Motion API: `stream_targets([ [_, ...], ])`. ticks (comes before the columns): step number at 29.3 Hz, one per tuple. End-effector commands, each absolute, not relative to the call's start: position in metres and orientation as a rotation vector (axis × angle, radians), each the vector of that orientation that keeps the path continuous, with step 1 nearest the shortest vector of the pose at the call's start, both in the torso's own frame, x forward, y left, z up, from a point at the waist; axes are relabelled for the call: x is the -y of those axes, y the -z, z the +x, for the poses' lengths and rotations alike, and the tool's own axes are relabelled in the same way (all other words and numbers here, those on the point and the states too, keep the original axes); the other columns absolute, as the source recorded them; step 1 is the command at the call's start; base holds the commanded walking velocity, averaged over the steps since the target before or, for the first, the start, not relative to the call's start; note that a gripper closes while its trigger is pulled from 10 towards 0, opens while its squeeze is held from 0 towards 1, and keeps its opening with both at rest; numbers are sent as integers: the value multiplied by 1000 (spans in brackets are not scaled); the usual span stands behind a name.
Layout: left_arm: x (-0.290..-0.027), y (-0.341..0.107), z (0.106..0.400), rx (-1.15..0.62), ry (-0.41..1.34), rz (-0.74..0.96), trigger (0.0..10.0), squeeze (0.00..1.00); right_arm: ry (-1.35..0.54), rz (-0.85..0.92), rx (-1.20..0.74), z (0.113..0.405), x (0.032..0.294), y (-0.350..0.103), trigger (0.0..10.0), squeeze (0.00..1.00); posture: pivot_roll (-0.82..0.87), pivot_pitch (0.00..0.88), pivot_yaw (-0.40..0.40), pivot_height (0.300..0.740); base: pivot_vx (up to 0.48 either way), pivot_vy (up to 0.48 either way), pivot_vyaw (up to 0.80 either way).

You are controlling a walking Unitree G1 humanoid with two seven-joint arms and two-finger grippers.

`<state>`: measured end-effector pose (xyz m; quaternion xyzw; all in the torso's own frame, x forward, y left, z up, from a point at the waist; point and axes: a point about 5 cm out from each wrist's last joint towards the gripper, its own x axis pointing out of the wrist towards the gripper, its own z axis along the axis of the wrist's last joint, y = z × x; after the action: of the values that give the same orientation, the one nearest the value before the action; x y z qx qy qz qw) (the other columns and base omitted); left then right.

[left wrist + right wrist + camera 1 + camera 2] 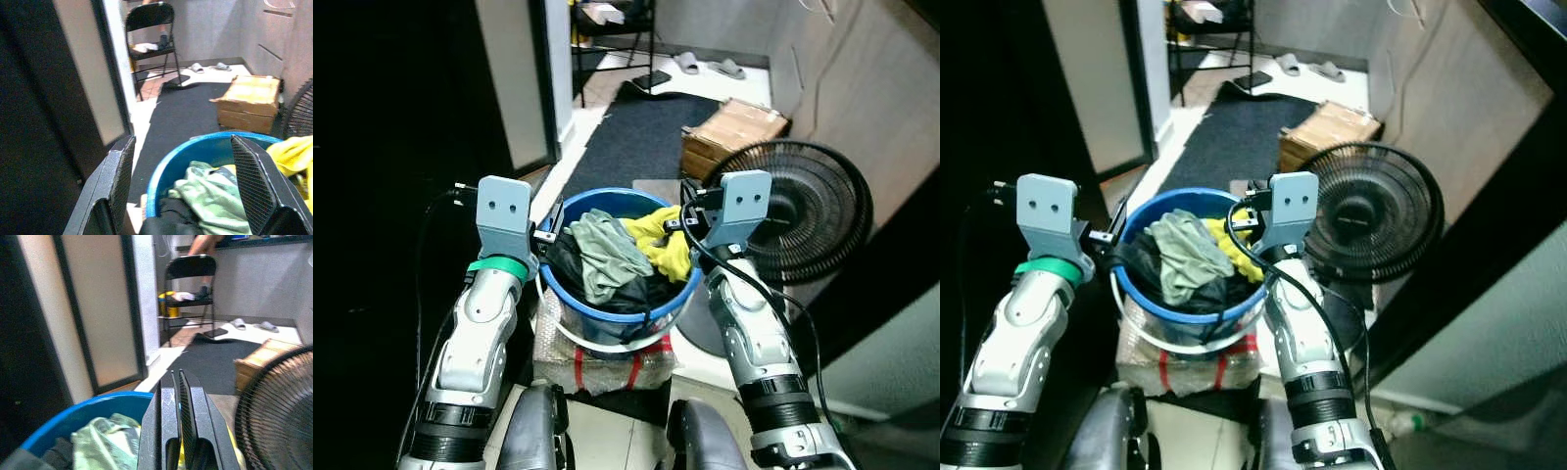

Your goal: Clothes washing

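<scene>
Both forearms flank the blue laundry bucket, which sits between them on a wrapped box. Left gripper: jaws spread, at the rim. Right gripper: jaws closed, above the bucket's right side

**Bright far floor, black doorway side, soft wrist views**

Light falls from the far end of the room, where the pale floor near the slippers is brightest and slightly washed out. The robot's left side of both eye views sinks into near-black shadow with no detail. The blue basin and its clothes are evenly lit and fairly sharp. Both wrist views are softer: the close black fingers blur, the far chair is hazy, and the fan grille smears at the edge
</scene>
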<state>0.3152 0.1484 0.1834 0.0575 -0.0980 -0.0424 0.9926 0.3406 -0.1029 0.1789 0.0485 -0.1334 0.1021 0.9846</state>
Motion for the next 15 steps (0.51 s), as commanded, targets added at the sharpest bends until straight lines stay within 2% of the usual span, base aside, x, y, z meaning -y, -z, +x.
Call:
stream_targets([
  [1, -148, -180, 315, 178, 86, 120, 10000, 0, -205, 98, 255, 340, 103, -176, 10000, 0, 50, 0, 12, 580, 0, 0, 0],
  [15, -148, -180, 315, 177, 83, 121, 10000, 0, -208, 100, 255, 340, 102, -176, 10000, 0, 51, 0, 12, 525, 0, 0, 0],
])
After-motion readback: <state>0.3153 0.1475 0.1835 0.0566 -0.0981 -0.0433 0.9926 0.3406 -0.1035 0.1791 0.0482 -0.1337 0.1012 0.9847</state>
